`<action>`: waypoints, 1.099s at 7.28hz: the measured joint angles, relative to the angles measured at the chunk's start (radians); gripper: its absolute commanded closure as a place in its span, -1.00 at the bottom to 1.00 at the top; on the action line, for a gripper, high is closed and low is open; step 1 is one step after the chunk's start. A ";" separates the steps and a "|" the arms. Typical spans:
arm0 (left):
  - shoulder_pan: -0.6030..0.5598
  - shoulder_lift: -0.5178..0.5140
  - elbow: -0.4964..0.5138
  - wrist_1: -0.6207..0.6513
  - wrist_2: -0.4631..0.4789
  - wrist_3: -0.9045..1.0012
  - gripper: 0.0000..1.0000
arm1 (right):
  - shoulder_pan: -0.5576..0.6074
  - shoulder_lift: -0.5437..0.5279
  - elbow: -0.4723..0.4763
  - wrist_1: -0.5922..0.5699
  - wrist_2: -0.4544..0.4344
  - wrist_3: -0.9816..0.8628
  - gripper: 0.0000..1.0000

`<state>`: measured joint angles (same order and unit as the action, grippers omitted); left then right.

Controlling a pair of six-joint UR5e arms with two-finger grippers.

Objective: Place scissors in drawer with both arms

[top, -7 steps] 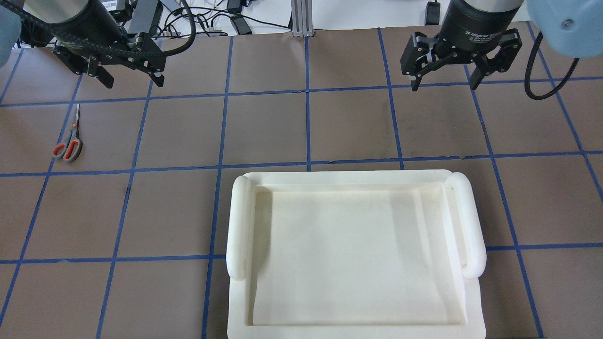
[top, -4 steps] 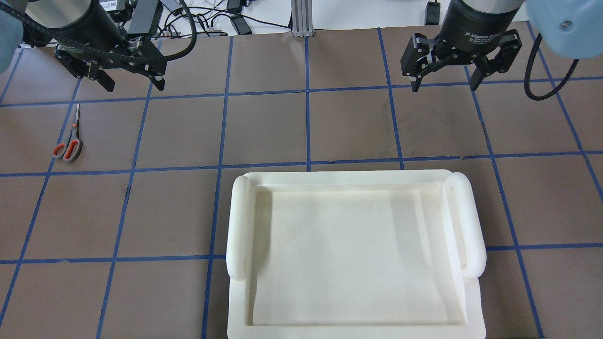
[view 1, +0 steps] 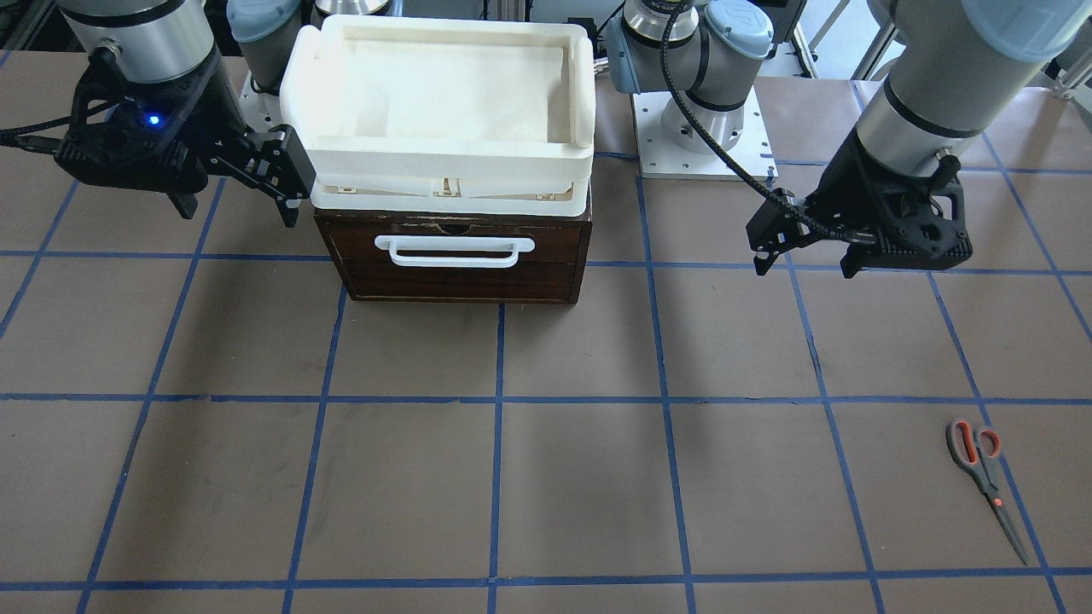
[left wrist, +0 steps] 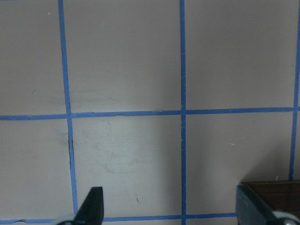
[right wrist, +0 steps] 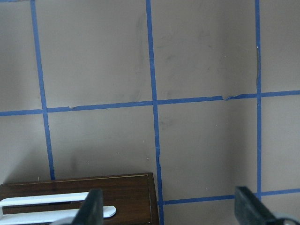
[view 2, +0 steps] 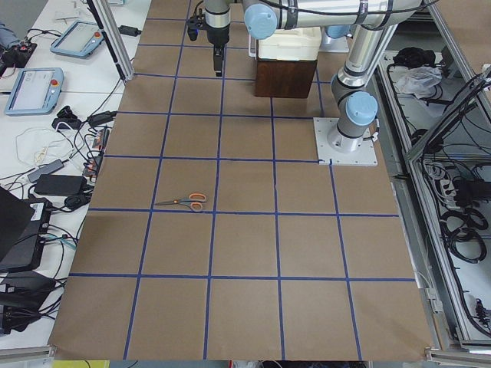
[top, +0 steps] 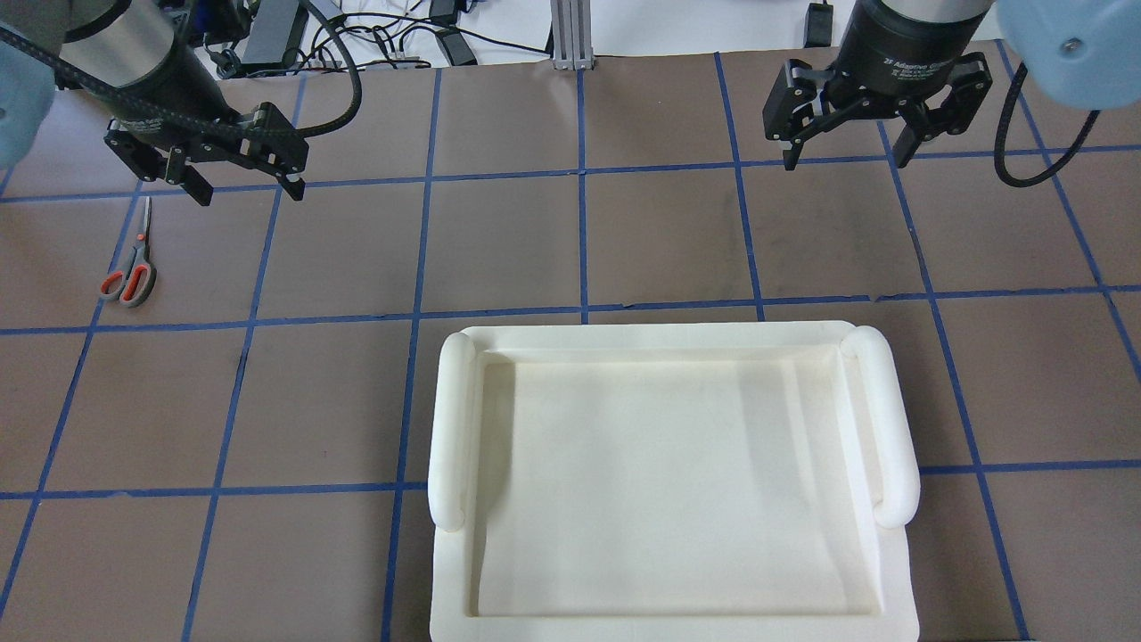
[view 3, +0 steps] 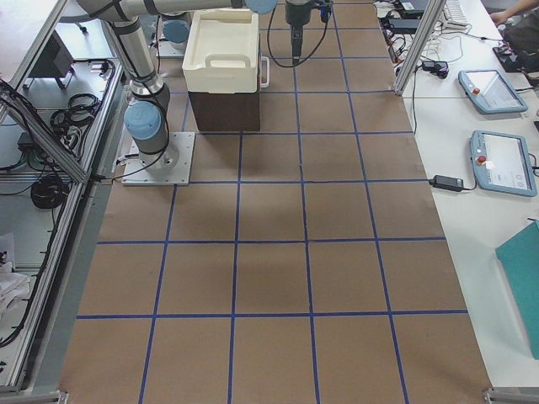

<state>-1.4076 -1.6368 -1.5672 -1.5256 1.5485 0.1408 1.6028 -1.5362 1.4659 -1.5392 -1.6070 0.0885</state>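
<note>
Both my jaws stand spread and empty: left gripper (top: 247, 192), right gripper (top: 844, 164). The scissors (top: 135, 259) lie flat on the table (top: 660, 241) near my left gripper; the closed drawer (view 1: 461, 277) sits under a foam tray (view 1: 444, 145).

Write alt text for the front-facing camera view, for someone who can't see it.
A closed dark wooden drawer, white foam tray on top, sits at the far side of a blue-gridded table, the left tool and right tool hanging open either side. The scissors lie at the picture's lower right.
</note>
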 measured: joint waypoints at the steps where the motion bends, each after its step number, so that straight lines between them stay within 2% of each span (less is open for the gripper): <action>1: 0.053 -0.016 -0.042 0.032 -0.004 0.016 -1.00 | 0.003 0.000 0.000 -0.003 0.004 0.030 -1.00; 4: 0.186 -0.126 -0.188 0.291 -0.001 0.126 -1.00 | 0.074 0.052 -0.002 -0.055 0.002 0.426 -1.00; 6: 0.263 -0.240 -0.206 0.422 0.007 0.232 -1.00 | 0.155 0.125 -0.003 -0.111 0.003 0.687 -1.00; 8: 0.334 -0.343 -0.197 0.583 0.044 0.266 -1.00 | 0.217 0.195 -0.003 -0.118 0.029 0.928 -1.00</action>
<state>-1.0733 -1.9794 -1.7641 -0.9429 1.5924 0.4064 1.8200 -1.3410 1.4630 -1.6569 -1.5784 1.0165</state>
